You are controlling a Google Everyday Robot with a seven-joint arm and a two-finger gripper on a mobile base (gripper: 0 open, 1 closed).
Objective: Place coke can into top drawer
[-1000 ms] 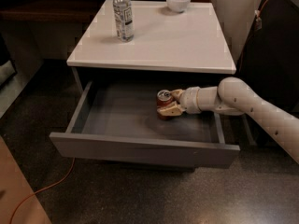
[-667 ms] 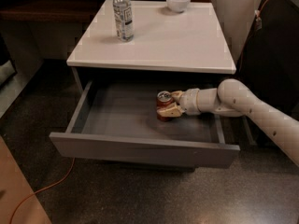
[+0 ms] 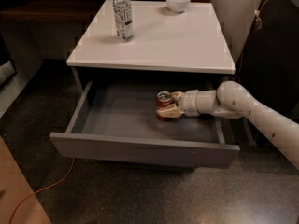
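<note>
The coke can [image 3: 163, 98] stands upright by the opening pincer [image 3: 168, 104] inside the opened top drawer [image 3: 140, 148]; a bottle [image 3: 123, 15] and bowl [image 3: 178, 1] are seen beyond the pincer on the table [image 3: 154, 38].

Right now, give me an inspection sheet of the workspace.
Surface: white cabinet top, above the drawer.
Job's things: drawer pulled open; coke can upright inside it, right of middle.
Clutter: clear bottle and white bowl, both on the cabinet top.
Grippers: gripper inside the drawer, opening at the coke can.
Cables: orange cable on the floor, front left.
Surroundings: dark speckled floor.
</note>
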